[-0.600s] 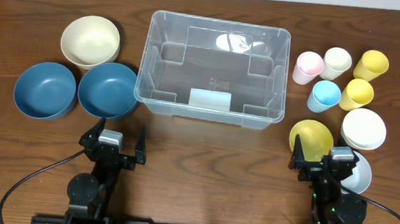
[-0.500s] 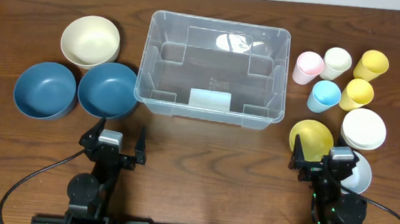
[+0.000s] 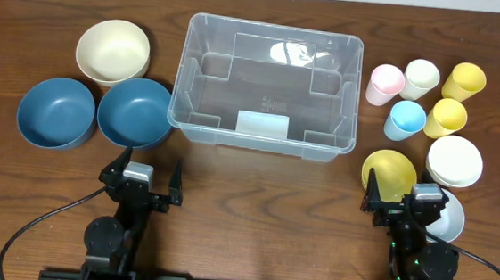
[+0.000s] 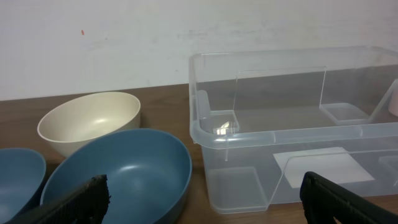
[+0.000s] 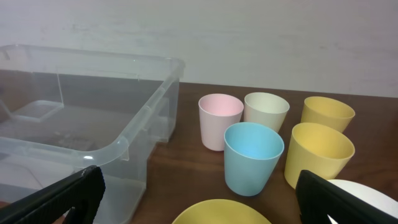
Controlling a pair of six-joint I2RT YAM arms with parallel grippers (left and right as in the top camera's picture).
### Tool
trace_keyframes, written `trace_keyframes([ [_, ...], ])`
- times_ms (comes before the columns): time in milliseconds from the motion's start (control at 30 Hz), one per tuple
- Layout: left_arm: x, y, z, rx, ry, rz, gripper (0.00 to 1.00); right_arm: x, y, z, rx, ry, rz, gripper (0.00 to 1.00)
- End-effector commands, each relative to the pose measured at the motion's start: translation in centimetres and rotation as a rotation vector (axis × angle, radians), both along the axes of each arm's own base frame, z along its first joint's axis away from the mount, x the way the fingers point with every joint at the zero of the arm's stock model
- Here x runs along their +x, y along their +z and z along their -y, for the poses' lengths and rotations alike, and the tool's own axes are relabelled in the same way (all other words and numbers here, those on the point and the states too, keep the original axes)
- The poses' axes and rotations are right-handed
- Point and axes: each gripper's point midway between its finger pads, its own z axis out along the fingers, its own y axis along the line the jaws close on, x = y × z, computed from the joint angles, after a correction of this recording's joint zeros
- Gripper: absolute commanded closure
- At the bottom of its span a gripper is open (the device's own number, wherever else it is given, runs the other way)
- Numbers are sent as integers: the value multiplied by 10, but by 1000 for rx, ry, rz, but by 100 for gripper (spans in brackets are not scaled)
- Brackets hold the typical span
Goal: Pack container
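Note:
The clear plastic container (image 3: pixel 266 83) stands empty at the table's middle back; it also shows in the left wrist view (image 4: pixel 292 124) and the right wrist view (image 5: pixel 81 112). Left of it sit a cream bowl (image 3: pixel 112 51) and two blue bowls (image 3: pixel 135 111) (image 3: pixel 55 112). Right of it stand a pink cup (image 3: pixel 385 84), a cream cup (image 3: pixel 421 78), a blue cup (image 3: pixel 405 120) and two yellow cups (image 3: pixel 464 82) (image 3: pixel 446 117). My left gripper (image 3: pixel 144 182) is open and empty, near the front left. My right gripper (image 3: pixel 406 203) is open and empty over a yellow plate (image 3: pixel 388 172).
White plates (image 3: pixel 455 161) are stacked at the right, with another white dish (image 3: pixel 449 218) beside my right arm. A white wall stands behind the table. Bare wood lies between my two arms at the front.

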Motion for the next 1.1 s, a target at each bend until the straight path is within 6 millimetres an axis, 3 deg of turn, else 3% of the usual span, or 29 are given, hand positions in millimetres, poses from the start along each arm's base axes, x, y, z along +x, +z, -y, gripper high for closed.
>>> trace_keyframes([
  [0, -1, -15, 2, 10, -14, -43, 2, 0, -1, 3, -15, -13, 1, 1],
  [900, -1, -15, 2, 10, -14, -43, 2, 0, -1, 3, -15, -13, 2, 1],
  [1067, -1, -15, 2, 10, -14, -43, 2, 1, 9, 5, -13, -21, 40, 1],
])
